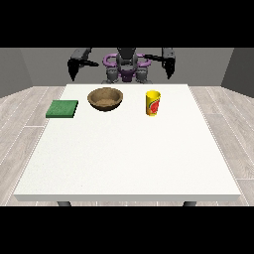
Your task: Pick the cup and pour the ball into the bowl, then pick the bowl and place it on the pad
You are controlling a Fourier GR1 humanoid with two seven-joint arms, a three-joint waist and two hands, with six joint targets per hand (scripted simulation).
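Hands: the hand at the view's left point(73, 68) and the hand at the view's right point(170, 68) hang behind the white tabletop point(124, 158), holding nothing; finger spread cannot be told.
Cup: tall yellow cup with red print point(153, 103), upper right of centre, upright.
Bowl: round brown wooden-looking bowl point(105, 98), upper centre.
Pad: flat green square pad point(62, 108), upper left.
Risk: the narrow cup may tip if a hand nudges it; the ball is not visible.

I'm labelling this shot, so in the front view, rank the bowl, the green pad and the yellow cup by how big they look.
1. Bowl, widest.
2. Green pad, nearly as wide but flat, so close to the bowl.
3. Yellow cup, narrowest, though it stands tall.
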